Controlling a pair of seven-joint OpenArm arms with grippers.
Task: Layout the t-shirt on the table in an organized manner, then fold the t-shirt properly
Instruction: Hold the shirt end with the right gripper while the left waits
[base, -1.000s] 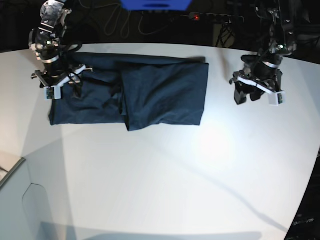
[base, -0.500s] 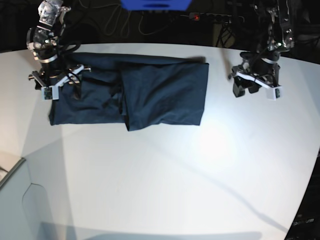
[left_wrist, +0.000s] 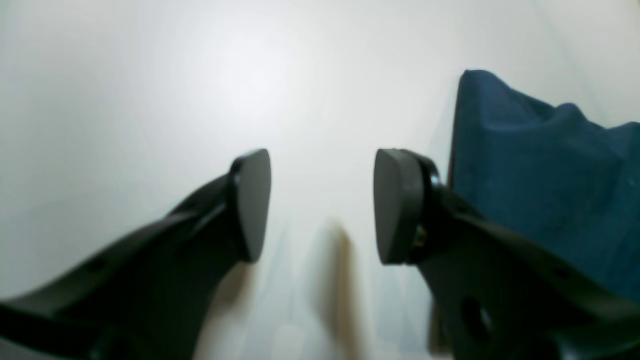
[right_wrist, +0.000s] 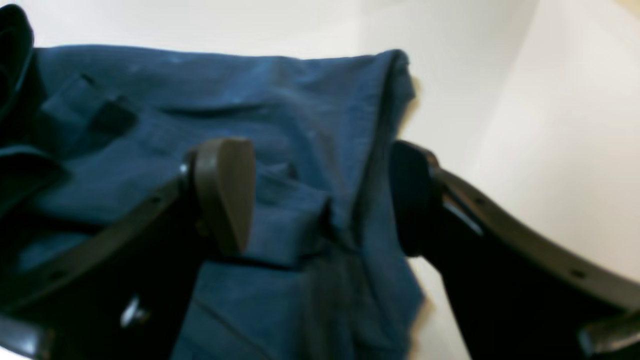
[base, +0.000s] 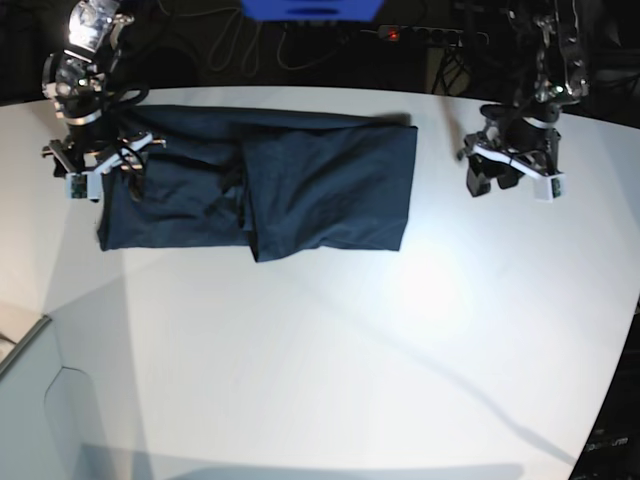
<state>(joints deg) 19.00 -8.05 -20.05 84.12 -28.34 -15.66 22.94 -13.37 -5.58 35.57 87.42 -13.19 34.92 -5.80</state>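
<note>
The t-shirt (base: 260, 190) is lying folded into a wide dark navy band on the far part of the table (base: 330, 360), its right-hand portion in the base view doubled over as a neat rectangular panel, its left-hand portion showing creases and loose folds. In the right wrist view the cloth (right_wrist: 280, 150) is bunching into small ridges directly below the fingers, with a hemmed corner ending against the white surface.

The right gripper (base: 95, 170) is hanging over the shirt's end at the left of the base view; its jaws are standing wide apart and are gripping nothing, the fabric lying under them.

The left gripper (base: 512, 178) is sitting well apart from the shirt, above bare table on the right of the base view. Its pads (left_wrist: 250, 205) are parted with only white surface between them, holding nothing, and the shirt's edge (left_wrist: 540, 165) is showing just beyond one finger
</note>
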